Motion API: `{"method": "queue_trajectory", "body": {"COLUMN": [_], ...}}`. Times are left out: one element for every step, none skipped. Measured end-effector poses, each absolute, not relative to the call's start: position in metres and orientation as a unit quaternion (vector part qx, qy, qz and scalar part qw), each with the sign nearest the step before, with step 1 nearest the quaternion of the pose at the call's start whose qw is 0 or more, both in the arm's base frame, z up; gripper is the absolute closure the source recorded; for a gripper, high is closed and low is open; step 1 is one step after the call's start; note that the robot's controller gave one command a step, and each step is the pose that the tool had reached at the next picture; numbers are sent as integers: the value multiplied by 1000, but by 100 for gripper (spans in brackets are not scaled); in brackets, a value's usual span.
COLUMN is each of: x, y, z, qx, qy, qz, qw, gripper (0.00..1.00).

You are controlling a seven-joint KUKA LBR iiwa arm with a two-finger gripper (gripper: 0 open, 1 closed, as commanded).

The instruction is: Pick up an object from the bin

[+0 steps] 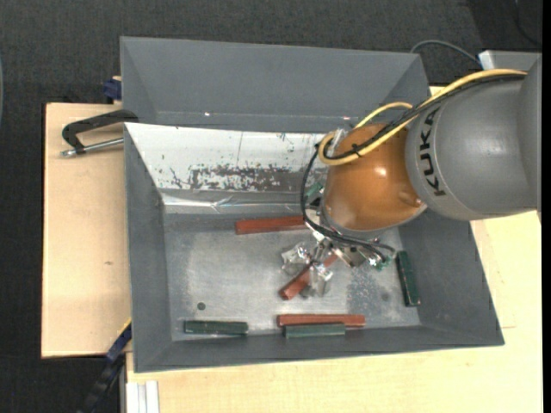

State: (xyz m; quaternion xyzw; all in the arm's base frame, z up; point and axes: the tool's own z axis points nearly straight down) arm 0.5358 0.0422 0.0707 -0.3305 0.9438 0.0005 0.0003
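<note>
- Gripper (312, 267) sits right over a short red block (295, 289).
- Seemingly touching it; whether it is clamped, I cannot tell.
- Long red bar (320, 320) lies just below that block.

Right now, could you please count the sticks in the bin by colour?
Red-brown sticks: 3 (back, centre, front)
Dark green sticks: 3 (front left, front, right)
Total: 6

Bin (142, 231): gripper (314, 269) at frame centre, apparently over short block (294, 289). Back bar (269, 225) above it, front bar (320, 320) below, left bar (215, 326) lower left, right bar (407, 280) at right.
</note>
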Motion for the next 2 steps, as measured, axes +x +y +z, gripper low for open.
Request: {"method": "queue_trajectory", "body": {"x": [536, 544], "y": [42, 78], "z": [71, 275], "qx": [-330, -364], "qy": [944, 931], "qz": [1, 0], "qw": [0, 6], "gripper": [100, 100]}}
